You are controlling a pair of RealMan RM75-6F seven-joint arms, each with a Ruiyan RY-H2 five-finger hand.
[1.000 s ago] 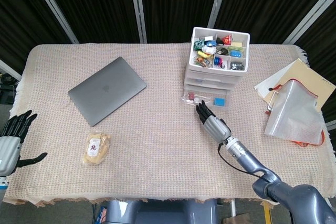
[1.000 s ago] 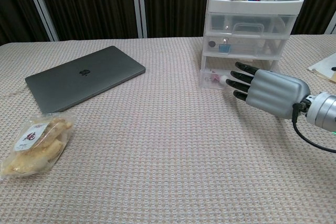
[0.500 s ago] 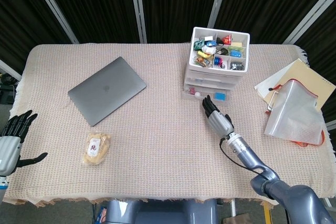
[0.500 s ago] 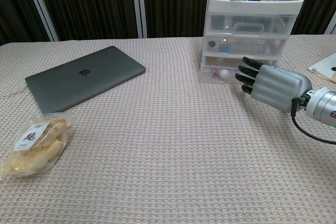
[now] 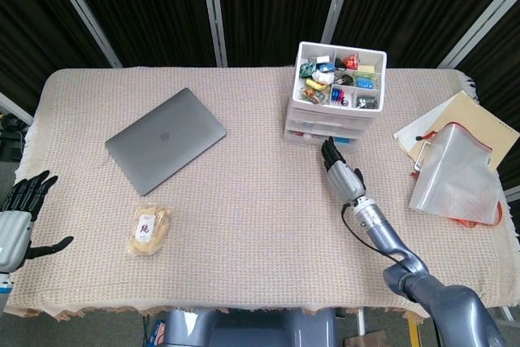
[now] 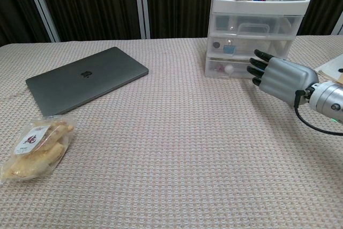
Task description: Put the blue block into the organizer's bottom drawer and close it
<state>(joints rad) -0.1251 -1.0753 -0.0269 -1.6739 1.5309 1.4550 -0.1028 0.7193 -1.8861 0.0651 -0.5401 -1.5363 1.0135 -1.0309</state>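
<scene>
A strip of the blue block is being picked out in the head view; the organizer (image 5: 332, 101) is being seen with its bottom drawer (image 5: 313, 133) pushed in flush. The right hand (image 5: 342, 172) is being held just in front of that drawer, fingers (image 5: 329, 149) straight and together, holding nothing, tips at the drawer front. The left hand (image 5: 16, 219) is being held off the surface's (image 5: 244, 201) near left edge, fingers spread, empty.

In the chest view, the right hand (image 6: 280, 75) is being pressed with dark fingertips (image 6: 256, 68) against the bottom drawer's (image 6: 230, 69) front; small items are being glimpsed through the clear plastic, the block hidden. A laptop (image 6: 86, 79) and snack bag (image 6: 36, 148) are lying close together.
</scene>
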